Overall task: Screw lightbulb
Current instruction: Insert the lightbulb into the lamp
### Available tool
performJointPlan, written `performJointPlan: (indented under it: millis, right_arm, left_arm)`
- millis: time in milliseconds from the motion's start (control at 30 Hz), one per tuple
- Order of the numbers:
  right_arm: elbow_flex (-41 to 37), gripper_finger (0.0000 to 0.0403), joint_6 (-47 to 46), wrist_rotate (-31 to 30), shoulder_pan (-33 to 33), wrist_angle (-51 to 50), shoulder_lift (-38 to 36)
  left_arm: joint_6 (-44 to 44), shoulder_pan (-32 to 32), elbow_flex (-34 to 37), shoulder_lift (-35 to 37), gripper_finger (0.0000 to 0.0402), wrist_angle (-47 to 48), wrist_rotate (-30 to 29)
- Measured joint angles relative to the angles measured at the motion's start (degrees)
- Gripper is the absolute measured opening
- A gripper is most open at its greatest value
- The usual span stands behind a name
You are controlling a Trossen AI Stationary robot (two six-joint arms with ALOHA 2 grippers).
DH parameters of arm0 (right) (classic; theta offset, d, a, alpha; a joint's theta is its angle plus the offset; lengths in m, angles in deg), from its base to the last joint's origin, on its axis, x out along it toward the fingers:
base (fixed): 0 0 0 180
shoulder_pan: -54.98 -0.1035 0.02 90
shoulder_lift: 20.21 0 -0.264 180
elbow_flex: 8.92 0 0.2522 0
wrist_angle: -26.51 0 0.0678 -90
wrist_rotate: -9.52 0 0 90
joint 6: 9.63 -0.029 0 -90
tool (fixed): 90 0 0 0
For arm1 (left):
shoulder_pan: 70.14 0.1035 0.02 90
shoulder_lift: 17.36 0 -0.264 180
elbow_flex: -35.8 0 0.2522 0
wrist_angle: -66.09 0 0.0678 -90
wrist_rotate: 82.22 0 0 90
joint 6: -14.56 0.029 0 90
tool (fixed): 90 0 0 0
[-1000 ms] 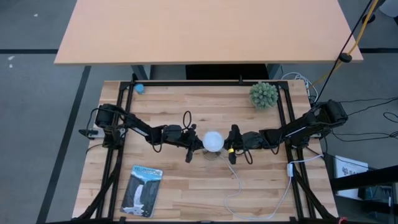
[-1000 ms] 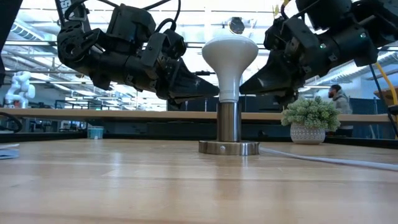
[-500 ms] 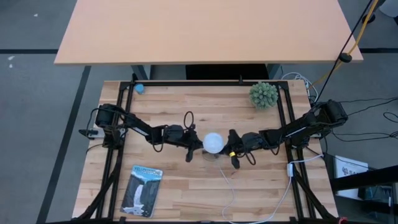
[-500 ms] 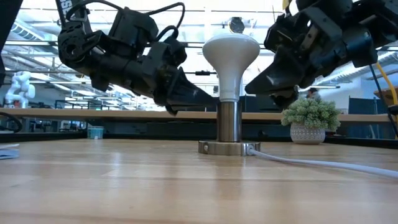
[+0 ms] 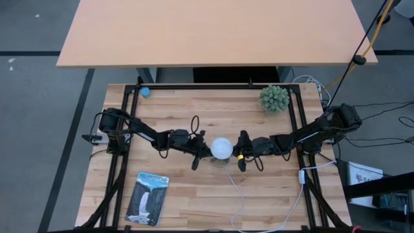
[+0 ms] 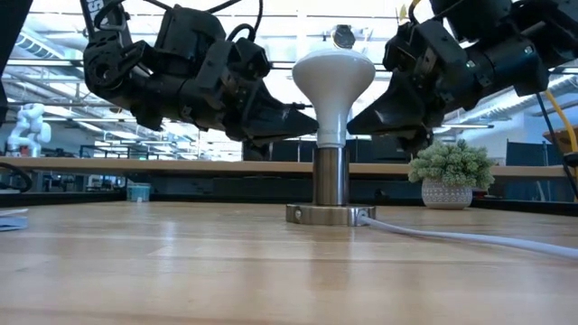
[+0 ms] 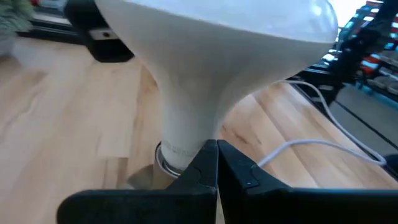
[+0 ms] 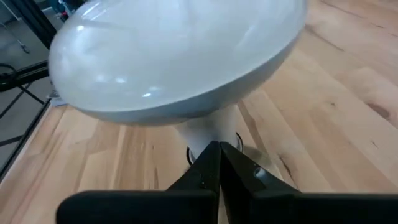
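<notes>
Packet (image 5: 148,197): flat on the table (image 5: 194,194), well left of the bulb and nearer the front edge.

Left gripper (image 5: 198,150): just left of the bulb, tip at the bulb's neck. Fingers (image 7: 198,171) pressed together, tips meeting right at the neck in the left wrist view; whether they touch it, cannot tell.

Bulb (image 5: 222,147): upright, dome up, seated in the socket (image 6: 330,190) at mid-table. White cord (image 5: 242,194) runs from the socket base toward the front edge.

Right gripper (image 5: 240,154): just right of the bulb, tip low by the neck. Fingers (image 8: 208,165) pressed together, holding nothing.

Plant (image 5: 274,99): right of the bulb, toward the back edge, well apart.
</notes>
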Motion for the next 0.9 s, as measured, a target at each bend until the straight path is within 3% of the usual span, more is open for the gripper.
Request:
performJointPlan:
  millis: [167,367,900]
  right_arm:
    - [0.0,0.0,0.0,0.2,-0.3,-0.2,0.0]
    - [0.0,0.0,0.2,6.8,-0.6,1.5,0.0]
    - [0.0,0.0,-9.1,6.7,-0.8,-13.2,0.0]
  left_arm:
    - [0.1,0.1,0.0,0.0,0.0,0.1,-3.7]
    - [-0.2,0.3,0.0,0.0,0.0,0.4,-10.0]
    - [-0.5,1.2,0.2,0.4,0.0,6.9,-7.8]
